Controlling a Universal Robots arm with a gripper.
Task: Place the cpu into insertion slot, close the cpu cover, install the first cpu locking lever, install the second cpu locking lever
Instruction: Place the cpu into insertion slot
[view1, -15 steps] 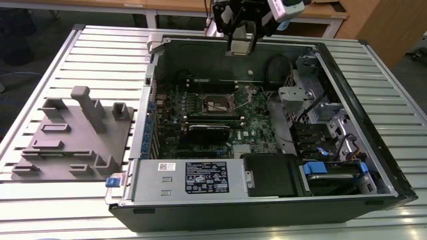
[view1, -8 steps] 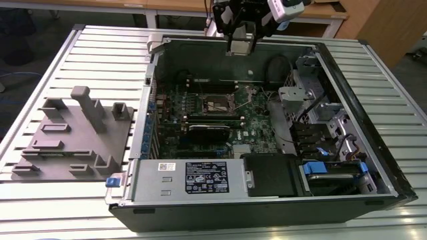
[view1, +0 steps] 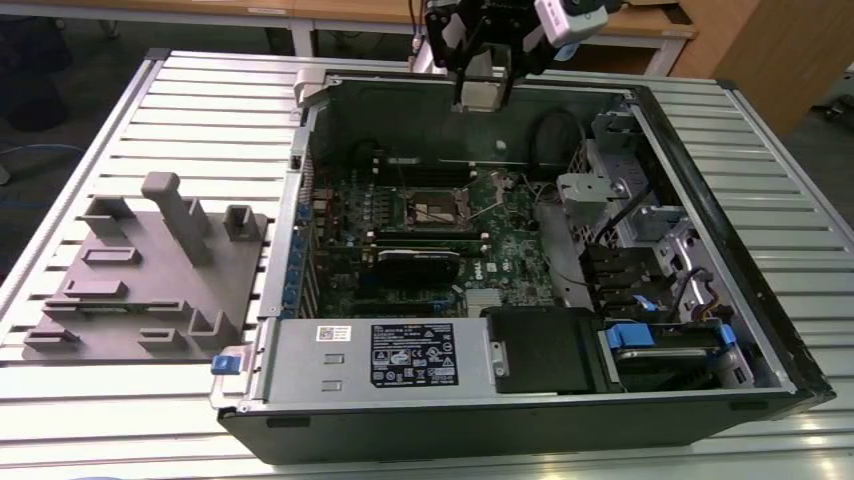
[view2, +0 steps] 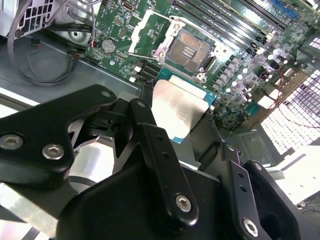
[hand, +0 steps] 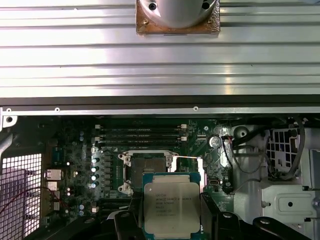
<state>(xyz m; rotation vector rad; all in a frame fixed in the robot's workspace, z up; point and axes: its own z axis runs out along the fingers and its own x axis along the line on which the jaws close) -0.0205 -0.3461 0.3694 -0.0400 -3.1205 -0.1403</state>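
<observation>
Slatted table (view1: 160, 110), open case (view1: 534, 425); fingers (view2: 150, 145) pinch cpu (hand: 171, 207) between them, apart from insertion slot (hand: 148, 167).

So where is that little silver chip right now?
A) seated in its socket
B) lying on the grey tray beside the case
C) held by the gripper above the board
C: in the first wrist view the gripper clamps the cpu, and the insertion slot lies bare.

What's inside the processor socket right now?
Nothing: the socket is open and visibly empty. The chip is held in the gripper. In the first wrist view the chip hides part of the socket.
</observation>
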